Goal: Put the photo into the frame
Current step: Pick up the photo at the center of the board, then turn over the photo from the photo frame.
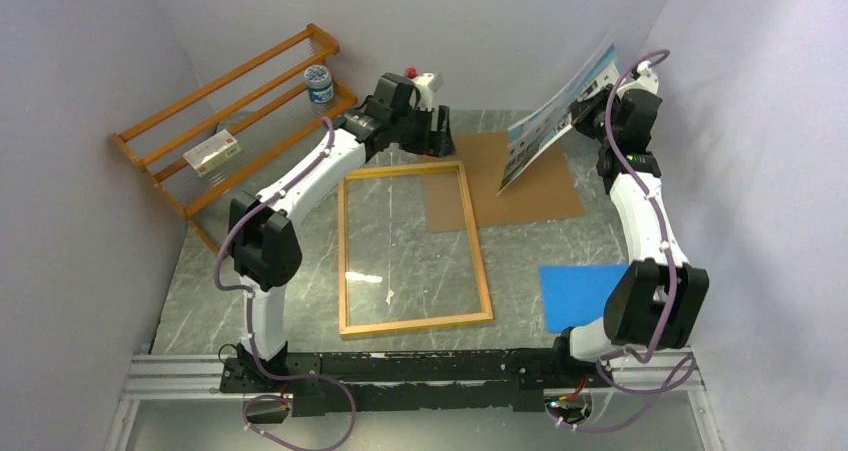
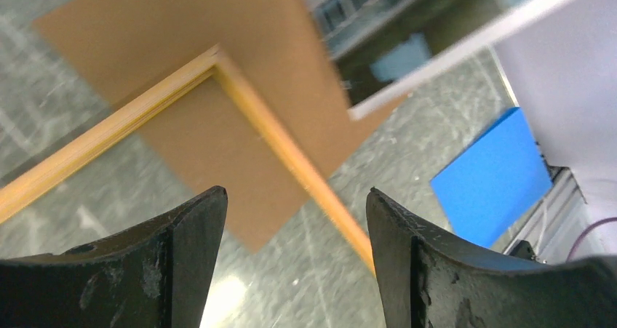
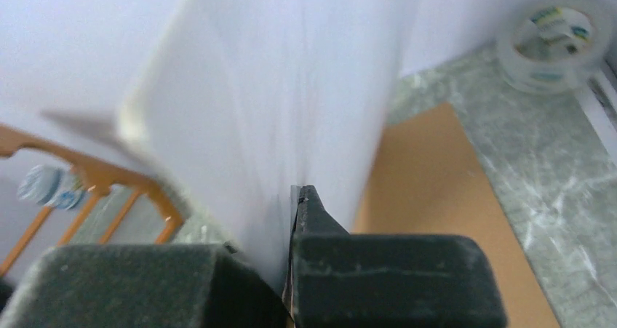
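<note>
While the right pincer is pressed together on one edge of the large rectangular paper print of a white building, sea and blue sky, we see that print lifted clear above the far right part of the grey marbled tabletop. It is tilted steeply. Its lowest corner hangs down by the flat brown backing board, and we cannot tell whether the two touch. From the right wrist we see only the print's plain white back, rising from between the fingers.

The large thin rectangular frame of yellow wood with a clear pane lies flat in the middle of the tabletop, its far right corner over the brown board. The left pincer hovers above that corner with its jaws spread and nothing between them. A smaller blue sheet lies near the right edge.

We judge the print to be very light, thin and limp. Pinched at a single edge it is likely to bow, swing and crease easily. A second hold on the opposite edge would keep it flat while it is lowered. The frame looks rigid, but its pane is breakable, so it is best held by its wooden rails.
</note>
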### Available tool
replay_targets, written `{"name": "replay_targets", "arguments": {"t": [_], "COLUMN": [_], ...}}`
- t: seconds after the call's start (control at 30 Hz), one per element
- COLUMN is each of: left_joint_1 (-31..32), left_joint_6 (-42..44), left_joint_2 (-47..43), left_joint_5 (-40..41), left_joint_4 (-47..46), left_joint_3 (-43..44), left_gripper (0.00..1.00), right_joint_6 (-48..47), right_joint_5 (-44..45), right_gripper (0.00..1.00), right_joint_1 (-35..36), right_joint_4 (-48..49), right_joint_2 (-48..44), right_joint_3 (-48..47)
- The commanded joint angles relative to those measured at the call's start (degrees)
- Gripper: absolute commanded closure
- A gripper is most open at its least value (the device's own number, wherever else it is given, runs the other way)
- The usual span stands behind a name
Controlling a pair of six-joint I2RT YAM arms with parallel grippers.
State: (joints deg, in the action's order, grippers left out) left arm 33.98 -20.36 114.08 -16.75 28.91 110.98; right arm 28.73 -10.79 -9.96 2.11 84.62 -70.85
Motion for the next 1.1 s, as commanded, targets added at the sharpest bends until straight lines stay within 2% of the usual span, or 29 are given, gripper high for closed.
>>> {"name": "replay_targets", "arguments": {"t": [0.0, 0.13, 0.27, 0.33, 0.4, 0.5, 0.73, 0.8, 0.93, 1.07], "left_joint_1": [-4.80, -8.14, -10.24, -9.85, -8.37, -2.34, 12.09, 14.90, 17.37, 21.00], "left_joint_6": [0.07, 0.93, 2.11, 4.20, 4.25, 7.92, 13.65, 16.15, 17.52, 18.04], "left_joint_2": [-4.60, -9.42, -14.05, -18.13, -23.16, -29.28, -34.06, -33.95, -31.00, -28.00], "left_joint_5": [4.15, 1.34, -7.47, -14.58, -14.92, -10.14, 4.88, 10.17, 12.48, 16.52], "left_joint_4": [7.79, 7.18, 5.39, 1.62, -4.40, -8.96, -11.12, -10.24, -7.34, -5.39], "left_joint_3": [-3.06, -6.96, -9.35, -12.57, -17.76, -23.44, -26.12, -25.67, -22.80, -20.26], "left_gripper": [0.24, 0.22, 0.18, 0.10, 0.06, 0.06, 0.06, 0.06, 0.06, 0.06], "right_joint_6": [-4.37, -4.39, -1.09, 1.90, 6.74, 14.72, 33.14, 34.78, 36.57, 39.88], "right_joint_5": [-4.84, -12.89, -16.76, -16.65, -14.70, -9.79, 9.86, 12.43, 15.33, 19.12], "right_gripper": [1.00, 1.00, 1.00, 1.00, 1.00, 1.00, 1.00, 1.00, 1.00, 1.00], "right_joint_1": [1.96, 2.63, 2.70, 3.47, 5.62, 9.38, 22.26, 23.82, 26.97, 30.63], "right_joint_4": [-12.64, -20.34, -28.70, -33.28, -34.49, -35.59, -33.57, -35.62, -42.67, -43.96], "right_joint_2": [-5.79, -8.60, -11.10, -12.11, -14.16, -15.67, -20.77, -20.44, -16.77, -16.49], "right_joint_3": [-7.52, -11.30, -14.72, -15.71, -14.25, -11.75, -5.78, -6.66, -12.60, -14.09]}}
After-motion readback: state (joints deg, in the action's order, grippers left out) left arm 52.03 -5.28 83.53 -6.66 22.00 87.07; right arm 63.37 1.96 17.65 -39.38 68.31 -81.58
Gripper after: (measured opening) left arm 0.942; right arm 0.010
